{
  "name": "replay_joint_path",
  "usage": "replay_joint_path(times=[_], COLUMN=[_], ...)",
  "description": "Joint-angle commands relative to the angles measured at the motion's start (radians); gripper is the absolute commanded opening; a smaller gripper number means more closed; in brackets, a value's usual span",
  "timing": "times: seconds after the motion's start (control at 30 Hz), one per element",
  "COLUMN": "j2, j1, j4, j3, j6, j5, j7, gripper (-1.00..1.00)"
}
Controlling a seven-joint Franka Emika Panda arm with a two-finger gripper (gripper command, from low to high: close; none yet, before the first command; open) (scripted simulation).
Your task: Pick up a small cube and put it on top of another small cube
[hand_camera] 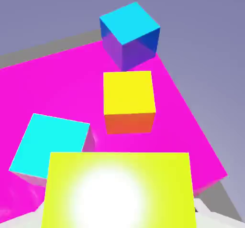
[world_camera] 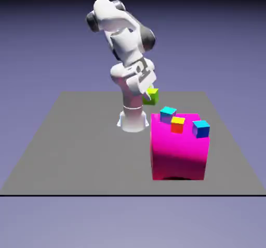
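The small green cube [world_camera: 151, 97] is pinched between the two fingers of the gripper [world_camera: 149, 94]. It is off the table and apart from the magenta block [world_camera: 180, 156], over towards the exterior view's left of the block and nearer the robot's base [world_camera: 133, 120]. In the hand view its yellow-green top hides part of the block and most of both fingertips, so how deep the pads sit on its sides can't be told.

On top of the block stand three more cubes: a light-blue cube [world_camera: 168, 115], a red cube with a yellow top [world_camera: 177, 126] and a blue cube [world_camera: 201, 130]. Any of these could be the one to stack on; the pictures don't settle which.

The green cube will probably handle as light and stiff, with flat faces that won't squash or chip. Two opposite side faces, taken square and about mid-height, are the best hold; that leaves its underside free for stacking. Smooth faces may let it pivot if the pads bear near an edge, so a firm, even squeeze suits it. Over the block, it needs lowering level, since a tilted edge could nudge a light lower cube aside.
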Motion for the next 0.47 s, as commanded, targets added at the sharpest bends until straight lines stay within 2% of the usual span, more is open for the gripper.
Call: replay_joint_path(times=[0.0,0.13,0.33,0.37,0.43], j2=[-0.006,-0.022,0.117,0.117,0.092], j1=[0.001,0.004,0.072,0.072,0.06], j4=[-0.004,-0.014,-0.111,-0.111,-0.093], j3=[0.036,0.126,0.094,0.094,0.1], j6=[-0.008,-0.032,0.211,0.211,0.167], j5=[0.01,0.04,0.083,0.083,0.075], j7=[0.016,0.054,0.012,0.012,0.02], gripper=[-1.0,-1.0,-1.0,1.0,1.0])
